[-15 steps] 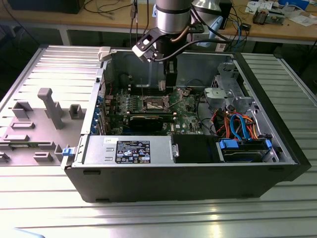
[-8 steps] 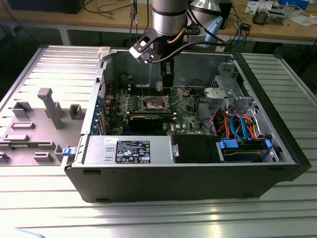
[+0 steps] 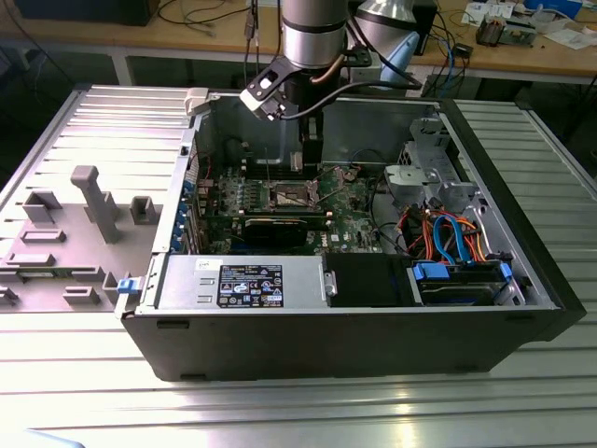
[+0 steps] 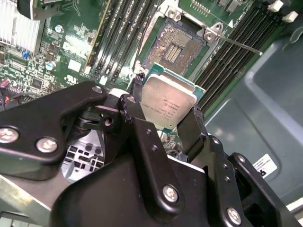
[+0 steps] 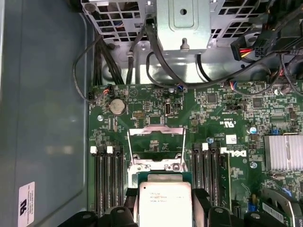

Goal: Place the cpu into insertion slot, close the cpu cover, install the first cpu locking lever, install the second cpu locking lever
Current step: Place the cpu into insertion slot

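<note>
- Two fingers [image 4: 142,135] of the gripper [image 4: 163,111] are closed on the cpu [image 4: 169,101], gripped by its edges so the underside is left free.
- The insertion slot [image 4: 173,45] is seen bare nearby, its cpu cover [image 5: 156,128] raised clear.
- In the exterior view, the slot is found at seven o'clock of the gripper, inside the computer case [image 3: 354,336] on a ribbed table [image 3: 280,411].
</note>
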